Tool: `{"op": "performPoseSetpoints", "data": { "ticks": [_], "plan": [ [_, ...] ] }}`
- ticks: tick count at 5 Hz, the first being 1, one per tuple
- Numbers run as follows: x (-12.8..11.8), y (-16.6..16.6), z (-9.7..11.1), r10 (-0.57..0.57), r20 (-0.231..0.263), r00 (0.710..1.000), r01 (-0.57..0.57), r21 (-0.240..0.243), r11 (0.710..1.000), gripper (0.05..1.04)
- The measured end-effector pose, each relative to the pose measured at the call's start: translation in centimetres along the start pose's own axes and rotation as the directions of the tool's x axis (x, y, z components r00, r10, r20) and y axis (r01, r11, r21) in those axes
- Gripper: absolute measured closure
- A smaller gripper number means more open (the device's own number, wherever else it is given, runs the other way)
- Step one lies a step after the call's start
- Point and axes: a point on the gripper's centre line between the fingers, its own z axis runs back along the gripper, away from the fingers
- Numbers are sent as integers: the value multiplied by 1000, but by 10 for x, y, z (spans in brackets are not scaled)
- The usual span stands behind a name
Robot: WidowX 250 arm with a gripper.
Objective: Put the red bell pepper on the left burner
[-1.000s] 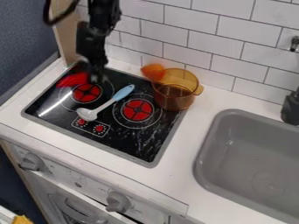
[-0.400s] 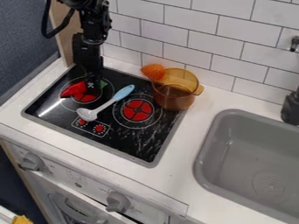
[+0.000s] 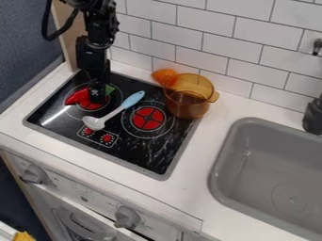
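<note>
While the black gripper (image 3: 98,98) is hanging at the left burner (image 3: 91,106) of the black stovetop (image 3: 163,176), near its back left corner, the red bell pepper (image 3: 76,97) is lying crosswise behind it, at that burner. Its long axis is running slantwise: the red end is pointing toward the stovetop's left edge, the green stem (image 3: 110,89) toward the back edge, with the gripper between them, nearer the stem. Whether the gripper is clasping the pepper or standing loose, one cannot tell; a straight lift seems right only once it is loose. Compared with the last frame, the gripper is sitting slightly lower, while the pepper is showing no clear shift.
</note>
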Motion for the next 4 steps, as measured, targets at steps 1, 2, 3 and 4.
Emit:
{"op": "performPoseSetpoints", "data": {
  "ticks": [1, 2, 3, 4],
  "plan": [
    [-8, -9, 37, -26, 27, 999, 28, -83, 996, 83],
    [-7, -9, 66, -19, 40, 999, 24, -135, 991, 83],
    [-5, -4, 75, 15, 80, 997, -5, -132, 991, 83],
    [-9, -3, 76, 10, 81, 997, 1, -134, 991, 83]
  ]
}}
